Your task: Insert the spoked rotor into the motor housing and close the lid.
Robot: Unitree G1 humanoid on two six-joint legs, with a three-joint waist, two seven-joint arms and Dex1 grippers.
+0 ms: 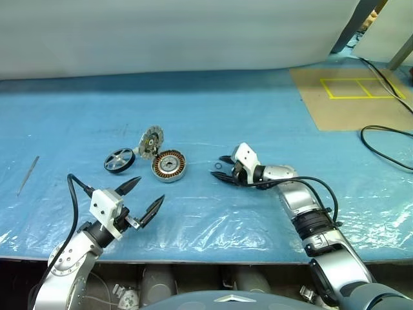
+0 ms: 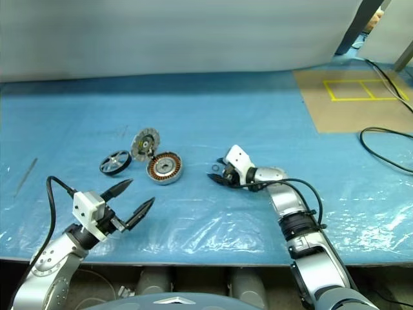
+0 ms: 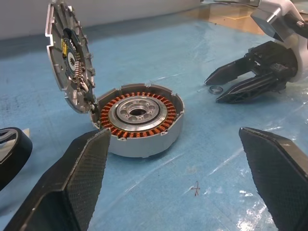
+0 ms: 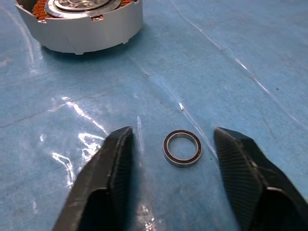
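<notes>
Nothing of the task is done yet, judging by how things lie. The motor housing [image 1: 169,166] sits on the blue-covered desk [image 1: 258,116] with its copper windings bare and its hinged lid [image 1: 150,141] standing open at its 11 o'clock. The spoked rotor [image 1: 119,160] lies apart at the housing's 9 o'clock, untouched. The right gripper [image 4: 173,144], at the housing's 3 o'clock, has its jaws partly open astride a small metal ring [image 4: 182,148], not yet pinching it. The left gripper [image 1: 144,199] hovers wide open and empty at the housing's 7 o'clock. Rotor insertion and lid closing both remain.
</notes>
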